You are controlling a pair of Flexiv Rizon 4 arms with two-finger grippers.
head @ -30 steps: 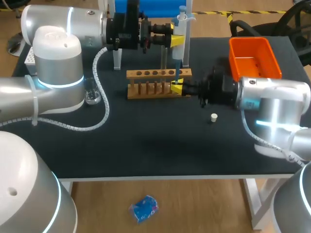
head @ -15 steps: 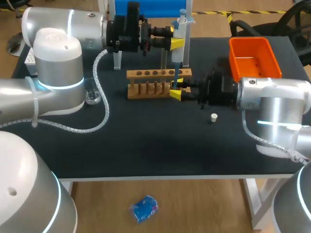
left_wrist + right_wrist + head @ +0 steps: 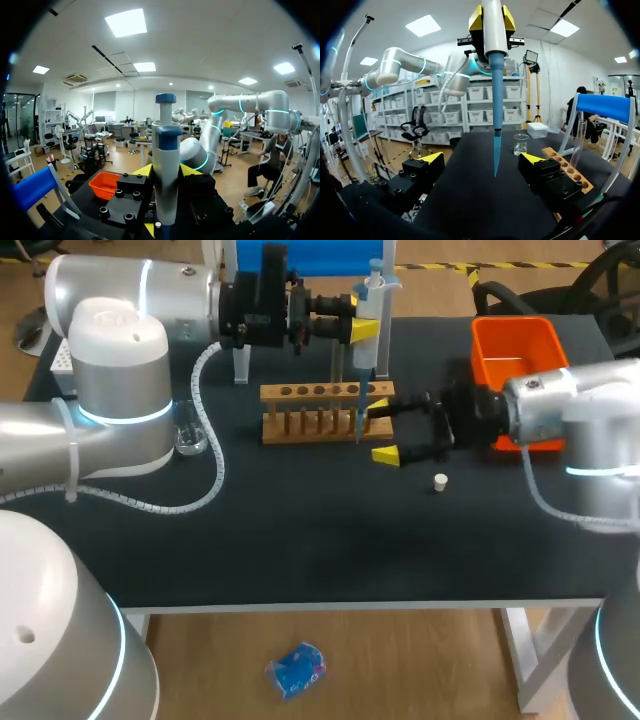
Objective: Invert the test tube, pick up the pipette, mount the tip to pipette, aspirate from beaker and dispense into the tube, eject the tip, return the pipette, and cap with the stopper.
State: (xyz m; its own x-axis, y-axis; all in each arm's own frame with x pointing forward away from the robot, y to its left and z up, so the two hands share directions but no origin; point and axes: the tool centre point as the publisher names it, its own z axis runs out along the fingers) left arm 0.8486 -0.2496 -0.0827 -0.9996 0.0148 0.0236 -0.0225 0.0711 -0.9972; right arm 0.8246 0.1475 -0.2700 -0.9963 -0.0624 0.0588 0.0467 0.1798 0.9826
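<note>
Pipette point(image 3: 368, 320) held upright, pinched between the yellow-tipped fingers of the left gripper point(image 3: 362, 328), above the right end of a wooden rack point(image 3: 310, 412). A blue tip point(image 3: 358, 412) is fitted to the pipette and points straight down, ending low in front of the rack's right end. The right gripper point(image 3: 383, 431) lies level just right of the rack with its fingers spread wide. One finger is beside the rack's end and the other nearer the table's point(image 3: 300, 530) front, neither touching anything. In the right wrist view the tip point(image 3: 495, 125) hangs ahead of that gripper point(image 3: 482, 159), in line with the gap between its fingers and clear of both. The left gripper point(image 3: 492, 20) clamps the pipette point(image 3: 494, 27) high above. A clear tube point(image 3: 579, 140) stands upright in the rack point(image 3: 567, 167), and the beaker point(image 3: 520, 144) sits farther off on the dark table. In the left wrist view the pipette point(image 3: 166, 170) stands squeezed between the fingers of the left gripper point(image 3: 165, 172). The beaker point(image 3: 190, 436) stands left of the rack, beside the left arm. A small white stopper point(image 3: 440, 481) lies on the table near the right gripper. An orange bin point(image 3: 545, 345) sits at the table's far right.
</note>
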